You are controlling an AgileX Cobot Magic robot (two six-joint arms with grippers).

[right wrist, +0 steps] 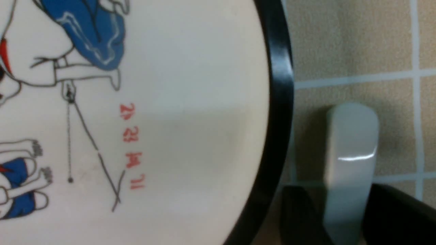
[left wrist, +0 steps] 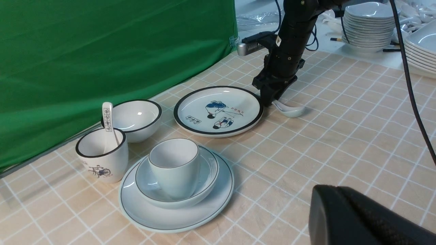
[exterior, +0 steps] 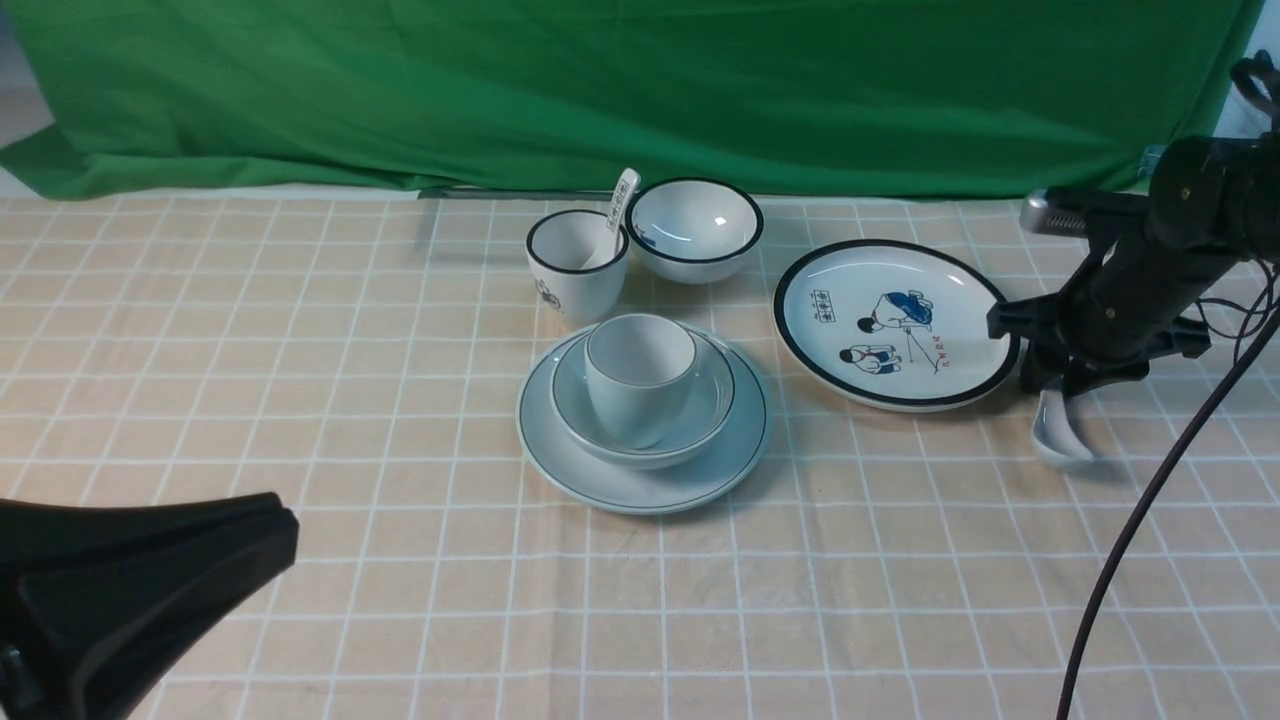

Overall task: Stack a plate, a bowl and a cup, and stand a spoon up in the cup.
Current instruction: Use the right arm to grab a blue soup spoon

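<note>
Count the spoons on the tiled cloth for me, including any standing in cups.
2. One, with a printed handle, stands in the black-rimmed cup; the plain spoon is at the right gripper, beside the cartoon plate.

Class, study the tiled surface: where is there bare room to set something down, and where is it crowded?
Bare: the broad stretch left of the plain plate, and the area in front of the cartoon plate and spoon. Crowded: behind the plain plate, with the printed cup and black-rimmed bowl.
</note>
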